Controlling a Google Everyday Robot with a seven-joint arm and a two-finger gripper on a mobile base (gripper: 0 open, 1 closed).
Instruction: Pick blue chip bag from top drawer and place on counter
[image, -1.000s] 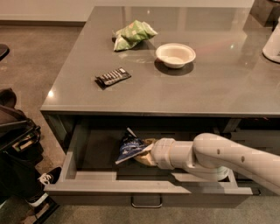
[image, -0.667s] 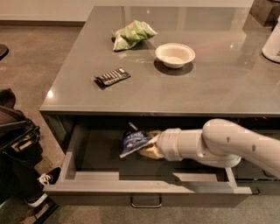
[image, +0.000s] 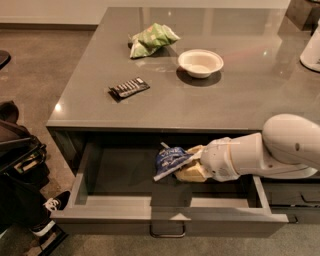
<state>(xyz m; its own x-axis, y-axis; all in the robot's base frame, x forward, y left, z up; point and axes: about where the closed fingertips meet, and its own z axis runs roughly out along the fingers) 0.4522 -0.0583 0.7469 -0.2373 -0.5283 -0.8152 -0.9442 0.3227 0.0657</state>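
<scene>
The blue chip bag (image: 169, 160) is held by one end in the closed gripper (image: 189, 164) inside the open top drawer (image: 125, 214), and could be knocked loose against the counter (image: 225, 107) edge overhead

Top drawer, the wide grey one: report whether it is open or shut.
Open: the wide dark-grey top drawer is pulled out, its inside showing, where the gripper holds the crumpled blue chip bag.

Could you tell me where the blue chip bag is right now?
The blue chip bag is in the open top drawer, right of centre, gripped by the pincer reaching in from the picture's right.
</scene>
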